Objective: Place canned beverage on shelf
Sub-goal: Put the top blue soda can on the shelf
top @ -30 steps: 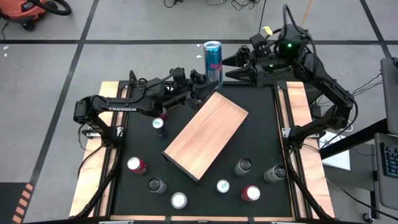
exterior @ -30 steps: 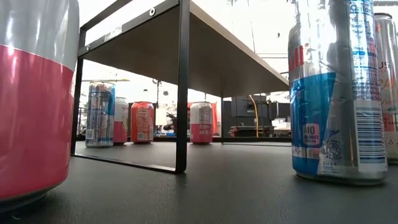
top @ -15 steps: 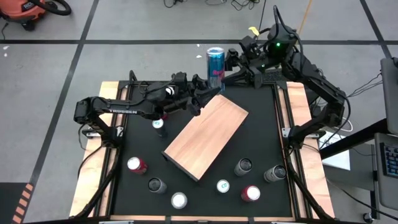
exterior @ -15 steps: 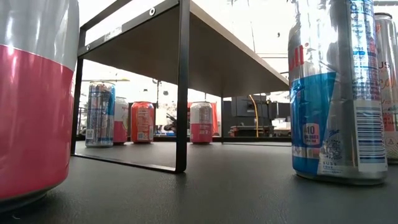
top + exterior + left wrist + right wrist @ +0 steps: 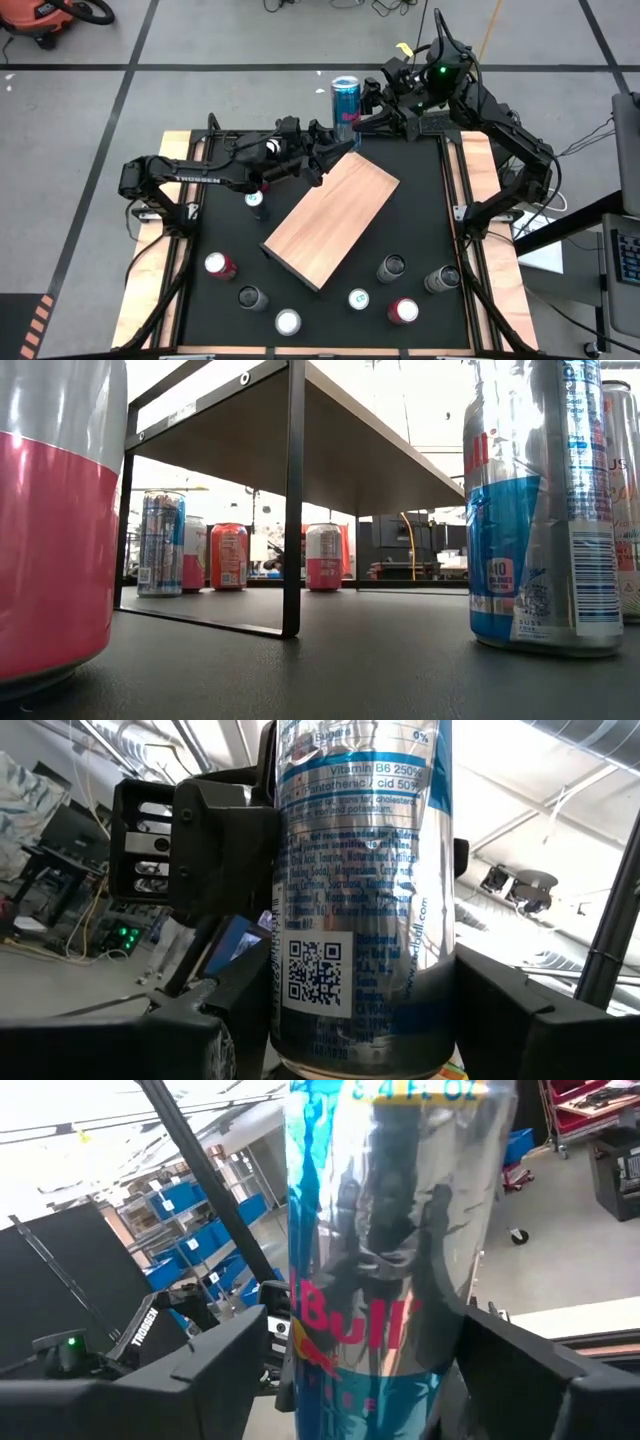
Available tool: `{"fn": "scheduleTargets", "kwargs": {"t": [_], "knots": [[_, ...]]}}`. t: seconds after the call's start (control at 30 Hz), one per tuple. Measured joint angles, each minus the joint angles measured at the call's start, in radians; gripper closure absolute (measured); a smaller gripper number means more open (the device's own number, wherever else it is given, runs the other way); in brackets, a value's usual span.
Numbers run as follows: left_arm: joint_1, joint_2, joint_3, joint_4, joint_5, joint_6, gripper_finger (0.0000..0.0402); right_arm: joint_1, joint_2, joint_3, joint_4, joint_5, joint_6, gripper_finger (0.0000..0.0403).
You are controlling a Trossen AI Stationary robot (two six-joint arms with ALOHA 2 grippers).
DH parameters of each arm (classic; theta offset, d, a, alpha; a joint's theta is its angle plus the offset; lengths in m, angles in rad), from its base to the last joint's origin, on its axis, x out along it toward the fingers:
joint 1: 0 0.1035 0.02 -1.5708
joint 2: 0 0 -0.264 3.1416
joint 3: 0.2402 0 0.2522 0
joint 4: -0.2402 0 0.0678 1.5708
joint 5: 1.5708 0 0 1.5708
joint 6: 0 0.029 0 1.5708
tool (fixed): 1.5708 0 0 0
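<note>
Blue can [image 5: 344, 100] between both grippers (QR code on left-wrist side only)

Left gripper [image 5: 335, 150] and right gripper [image 5: 362, 112] meet, only the left clasping.

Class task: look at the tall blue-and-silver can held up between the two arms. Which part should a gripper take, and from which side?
Grip the blue-and-silver can on its straight round wall near mid-height, coming in level from the side, jaws across its width. It stands upright and tall, so a low or high hold would probably tip it. The left gripper and right gripper flank it this way.
</note>
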Motion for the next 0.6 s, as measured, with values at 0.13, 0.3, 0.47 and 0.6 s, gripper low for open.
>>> {"fn": "scheduleTargets", "kwargs": {"t": [0.13, 0.3, 0.47, 0.6], "knots": [[0.000, 0.000, 0.000, 0.002, 0.000, 0.000, 0.0168, 0.007, 0.011, 0.000, 0.006, -0.005, -0.019, 0.0115], [0.001, 0.000, 0.000, 0.001, -0.005, -0.008, 0.0168, 0.010, 0.018, 0.000, 0.005, -0.004, -0.021, 0.0126], [0.001, 0.000, 0.000, -0.010, -0.008, -0.008, 0.0168, 0.011, 0.018, 0.000, 0.002, 0.002, -0.034, 0.0156], [-0.003, 0.000, 0.001, -0.022, -0.036, -0.007, 0.0165, 0.011, 0.018, 0.000, 0.001, 0.004, -0.033, 0.0182]]}}
